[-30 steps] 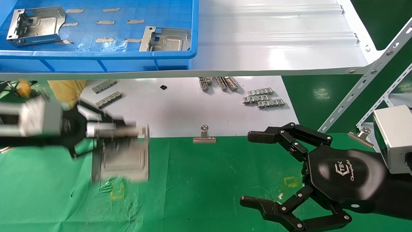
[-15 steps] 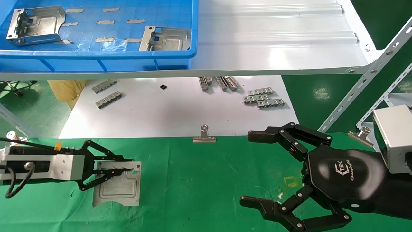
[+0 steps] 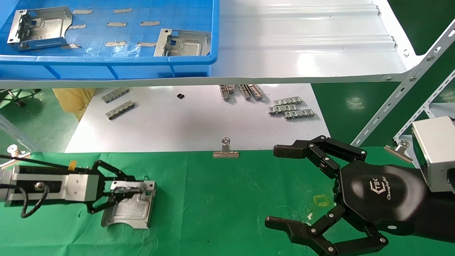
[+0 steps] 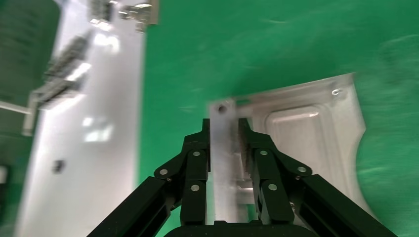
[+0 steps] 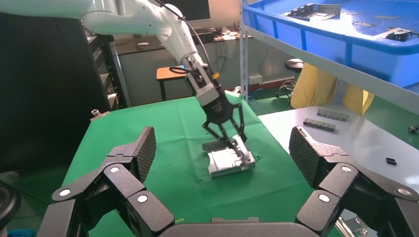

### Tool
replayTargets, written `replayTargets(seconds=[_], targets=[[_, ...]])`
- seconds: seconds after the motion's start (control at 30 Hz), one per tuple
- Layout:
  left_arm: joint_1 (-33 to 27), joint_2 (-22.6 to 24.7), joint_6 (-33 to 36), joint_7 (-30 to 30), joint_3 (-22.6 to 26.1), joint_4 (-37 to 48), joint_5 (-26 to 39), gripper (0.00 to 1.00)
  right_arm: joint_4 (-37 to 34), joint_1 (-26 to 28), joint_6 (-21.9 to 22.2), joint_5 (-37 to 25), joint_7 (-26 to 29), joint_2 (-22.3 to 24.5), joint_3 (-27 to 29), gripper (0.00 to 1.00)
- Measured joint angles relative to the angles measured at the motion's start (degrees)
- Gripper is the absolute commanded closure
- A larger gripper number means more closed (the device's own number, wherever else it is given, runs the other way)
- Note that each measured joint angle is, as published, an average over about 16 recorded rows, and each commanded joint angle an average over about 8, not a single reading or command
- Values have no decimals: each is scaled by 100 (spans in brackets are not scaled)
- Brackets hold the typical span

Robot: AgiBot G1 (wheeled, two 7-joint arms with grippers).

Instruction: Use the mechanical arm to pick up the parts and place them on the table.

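A silvery stamped sheet-metal bracket [image 3: 129,209] with an embossed channel is seen lying on the wrinkled bright green cloth of the table [image 3: 220,199], on the robot's left side just short of the white board [image 3: 192,121]. The bracket's curved cut-out edge is turned toward the robot, and the bent-up flange with its holes runs along the far edge; the plate appears tilted a little, though whether it rests fully flat on the cloth cannot be told from the head view. The left black gripper with jointed fingers [image 3: 137,191] is brought in low from the left, its silver boxy wrist slanting down toward the cloth, and its fingers [image 4: 197,163] are pressed together on the upright flange, which is pinched between the two pads in the left wrist view. The identical right black gripper with the white logo on its hexagonal palm [image 3: 280,186] is held over the green cloth on the right, well apart from the bracket, with its fingers spread wide. Two more silvery brackets [image 3: 39,28] [image 3: 183,42] are left in the blue plastic crate [image 3: 106,60] on the glossy white ribbed shelf [image 3: 305,42]. Small grey toothed metal strips [image 3: 291,108] lie on the white board, and a silver binder clip [image 3: 226,149] sits at its near edge
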Motion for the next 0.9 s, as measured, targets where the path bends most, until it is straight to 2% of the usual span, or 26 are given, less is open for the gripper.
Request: replayTargets(seconds=[0.17, 0.6, 0.9], targets=[[8, -15, 94, -154, -43, 176, -117, 0, 0, 0, 0, 0, 0, 0, 0, 0], [367, -267, 213, -992, -493, 547, -939, 0, -1, -1, 1, 1, 0, 0, 0, 0], [529, -336, 200, -1230, -647, 335, -1070, 0, -2, -1, 1, 1, 0, 0, 0, 0]])
